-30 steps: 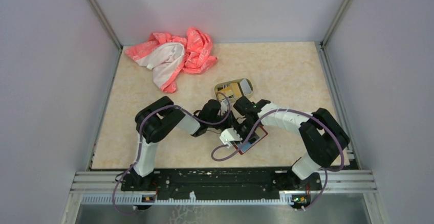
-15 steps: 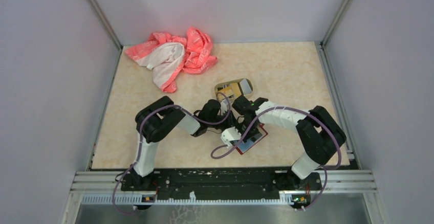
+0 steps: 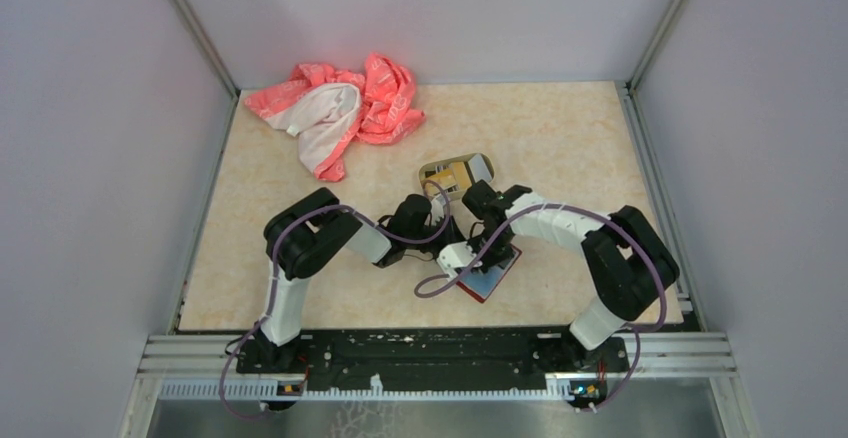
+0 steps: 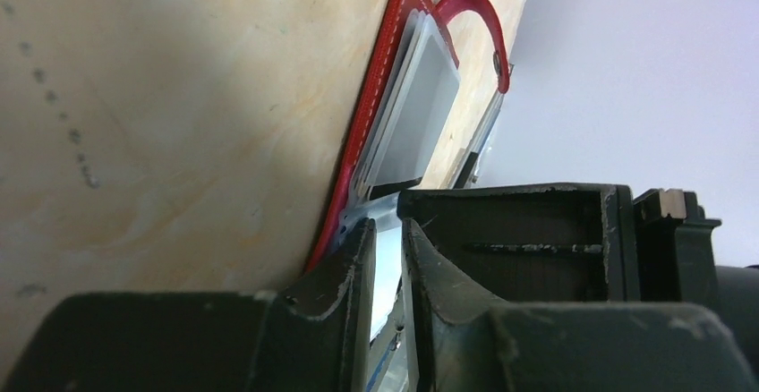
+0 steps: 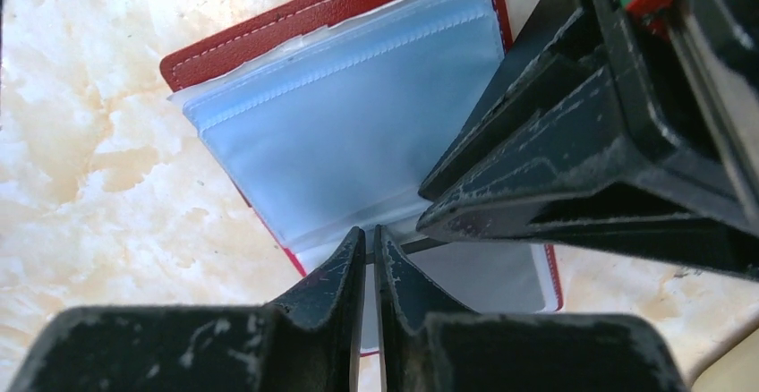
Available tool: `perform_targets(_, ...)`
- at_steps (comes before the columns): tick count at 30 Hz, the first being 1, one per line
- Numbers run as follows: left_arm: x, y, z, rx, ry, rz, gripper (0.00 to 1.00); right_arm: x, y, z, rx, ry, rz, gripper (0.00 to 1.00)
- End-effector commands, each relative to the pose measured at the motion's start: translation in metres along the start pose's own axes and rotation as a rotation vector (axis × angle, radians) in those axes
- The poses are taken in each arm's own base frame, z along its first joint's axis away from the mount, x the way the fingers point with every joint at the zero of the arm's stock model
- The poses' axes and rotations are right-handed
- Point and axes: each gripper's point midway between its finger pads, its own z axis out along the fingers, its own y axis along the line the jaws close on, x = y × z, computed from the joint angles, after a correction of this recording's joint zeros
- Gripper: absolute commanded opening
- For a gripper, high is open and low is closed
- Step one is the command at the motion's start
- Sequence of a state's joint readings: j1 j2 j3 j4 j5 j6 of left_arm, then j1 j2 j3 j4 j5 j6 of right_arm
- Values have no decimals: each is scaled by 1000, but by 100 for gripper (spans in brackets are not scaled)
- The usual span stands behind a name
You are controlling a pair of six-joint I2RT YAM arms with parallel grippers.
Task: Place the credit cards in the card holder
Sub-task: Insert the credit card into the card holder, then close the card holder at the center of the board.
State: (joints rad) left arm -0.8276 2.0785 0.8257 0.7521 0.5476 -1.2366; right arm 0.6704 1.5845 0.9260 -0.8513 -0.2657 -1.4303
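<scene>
A tug from either arm could have torn a clear sleeve [image 5: 358, 132] or dragged the card holder [image 3: 492, 278] askew, with both tools working on it at once. The left gripper [image 4: 387, 253] was clamped on a sleeve's edge. The right gripper [image 5: 370, 247] was closed to a hairline at another edge, its hold unclear. The dark-red holder lay open just on the arms' side of the tray [image 3: 425, 171], pockets apparently empty. The credit cards [image 3: 455, 172] sat in that tray.

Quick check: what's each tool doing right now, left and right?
Left tool: closed, pinching a clear pocket of the red wallet.
Right tool: closed, apparently on the clear pocket's lower edge.
</scene>
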Motion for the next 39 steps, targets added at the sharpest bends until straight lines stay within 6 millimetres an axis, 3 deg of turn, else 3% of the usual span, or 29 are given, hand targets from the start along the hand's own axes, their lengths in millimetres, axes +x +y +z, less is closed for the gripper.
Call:
perform_targets(1, -2, 25, -8, -104, -26, 29, 25, -13, -11, -35, 73, -88, 0, 9)
perform_targets(7, -14, -12, -26, -80, -90, 186, 35, -60, -8, -92, 145, -411, -66, 11)
perform_targets(14, -19, -62, -78, 8, -249, 477, 36, -77, -24, -159, 319, -605, 62, 15)
perform_targets(16, -19, -70, -100, 15, -315, 571, 38, -76, -32, -172, 380, -633, 133, 24)
perform_targets(17, -19, -74, -112, 20, -351, 612, 39, -75, -35, -174, 396, -650, 211, 35)
perform_targets(19, -22, -75, -136, 1, -448, 660, 47, -67, -41, -167, 419, -654, 348, 67)
perform_targets(20, -24, -71, -147, -25, -490, 660, 54, -60, -38, -154, 408, -630, 381, 78)
perform_targets(22, -25, -63, -170, -40, -573, 688, 74, -42, -33, -129, 372, -551, 431, 89)
perform_targets(23, -25, -56, -177, -45, -601, 693, 89, -34, -30, -119, 333, -518, 467, 91)
perform_targets(24, -24, -50, -184, -40, -630, 690, 97, -28, -27, -107, 274, -490, 509, 89)
perform_targets(26, -20, -37, -194, -23, -673, 617, 99, -22, -24, -95, 204, -472, 593, 80)
perform_targets(28, -7, -36, -197, 69, -656, 582, 98, -20, -16, -84, 165, -464, 608, 72)
perform_targets(30, 10, -35, -195, 151, -597, 528, 92, -12, -13, -77, 189, -432, 590, 72)
perform_targets(34, 47, -33, -176, 219, -401, 388, 79, 28, -25, -69, 339, -262, 666, 74)
perform_targets(39, 82, -22, -151, 152, -359, 266, 77, 51, -18, -56, 259, -186, 814, 73)
